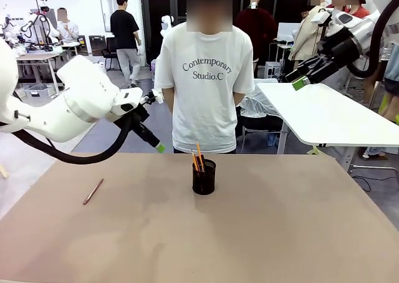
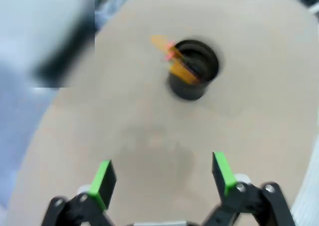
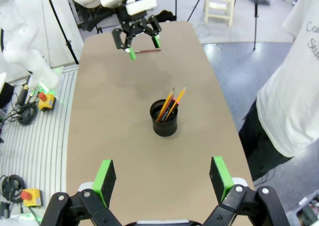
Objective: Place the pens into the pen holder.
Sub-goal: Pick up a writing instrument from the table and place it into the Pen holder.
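The black mesh pen holder (image 1: 203, 178) stands at the table's middle with an orange pen (image 1: 198, 156) and another pen sticking out of it. A brownish-pink pen (image 1: 93, 191) lies flat on the table at the left. My left gripper (image 1: 156, 122) hangs open above the table's far left part, between that pen and the holder, with nothing between its fingers. The blurred left wrist view has the holder (image 2: 193, 70) ahead of the open left gripper (image 2: 162, 176). My right gripper (image 1: 297, 79) is raised high at the right, open and empty (image 3: 162, 175), looking down on the holder (image 3: 164, 120) and the loose pen (image 3: 148, 51).
A person in a white T-shirt (image 1: 206, 83) stands close to the table's far edge, right behind the holder. A white table (image 1: 330, 115) stands off to the right beyond my table. Bare brown tabletop (image 1: 280, 220) spreads around the holder.
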`<state>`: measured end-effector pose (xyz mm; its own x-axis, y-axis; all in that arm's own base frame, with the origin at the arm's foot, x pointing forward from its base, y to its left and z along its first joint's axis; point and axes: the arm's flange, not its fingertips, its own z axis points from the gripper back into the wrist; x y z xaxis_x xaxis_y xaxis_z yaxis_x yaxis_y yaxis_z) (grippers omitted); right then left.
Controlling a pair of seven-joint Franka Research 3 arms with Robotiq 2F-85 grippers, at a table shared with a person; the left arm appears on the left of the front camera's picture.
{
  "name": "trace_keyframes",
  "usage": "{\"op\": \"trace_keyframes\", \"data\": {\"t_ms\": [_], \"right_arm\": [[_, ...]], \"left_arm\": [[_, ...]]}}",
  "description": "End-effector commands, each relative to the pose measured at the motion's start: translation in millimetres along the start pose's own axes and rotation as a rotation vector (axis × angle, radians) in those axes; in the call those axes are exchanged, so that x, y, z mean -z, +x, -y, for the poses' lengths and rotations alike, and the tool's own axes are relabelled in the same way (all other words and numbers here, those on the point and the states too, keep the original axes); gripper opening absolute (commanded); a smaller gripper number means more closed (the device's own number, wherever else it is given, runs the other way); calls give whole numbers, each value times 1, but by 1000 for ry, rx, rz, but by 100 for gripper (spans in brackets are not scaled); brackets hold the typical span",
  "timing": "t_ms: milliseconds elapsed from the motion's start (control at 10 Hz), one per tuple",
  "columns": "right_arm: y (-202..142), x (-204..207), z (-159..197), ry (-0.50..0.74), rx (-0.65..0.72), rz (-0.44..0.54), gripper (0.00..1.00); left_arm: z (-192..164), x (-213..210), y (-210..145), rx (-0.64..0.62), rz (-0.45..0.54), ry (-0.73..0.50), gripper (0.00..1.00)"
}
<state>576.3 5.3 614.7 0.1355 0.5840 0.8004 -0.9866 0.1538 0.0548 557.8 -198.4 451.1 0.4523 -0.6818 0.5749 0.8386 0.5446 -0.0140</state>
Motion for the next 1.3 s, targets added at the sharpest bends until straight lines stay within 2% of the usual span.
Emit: {"op": "trace_keyframes", "data": {"t_ms": [0,400,700,800,1000,1100,1200], "right_arm": [[1,-1,0,2,-3,-1,100],[1,-1,0,2,-3,-1,100],[1,-1,0,2,-3,-1,100],[1,-1,0,2,-3,-1,100],[1,-1,0,2,-3,-1,100],[1,-1,0,2,-3,-1,100],[1,-1,0,2,-3,-1,100]], "left_arm": [[-1,5,-7,-161,-237,122,100],[-29,-4,-57,-472,-511,304,100],[-48,-12,-83,-606,-559,291,100],[-54,-12,-88,-626,-555,341,100],[-56,-11,-88,-579,-517,347,100],[-52,-12,-92,-599,-567,323,100],[-52,-12,-92,-599,-567,323,100]]}}
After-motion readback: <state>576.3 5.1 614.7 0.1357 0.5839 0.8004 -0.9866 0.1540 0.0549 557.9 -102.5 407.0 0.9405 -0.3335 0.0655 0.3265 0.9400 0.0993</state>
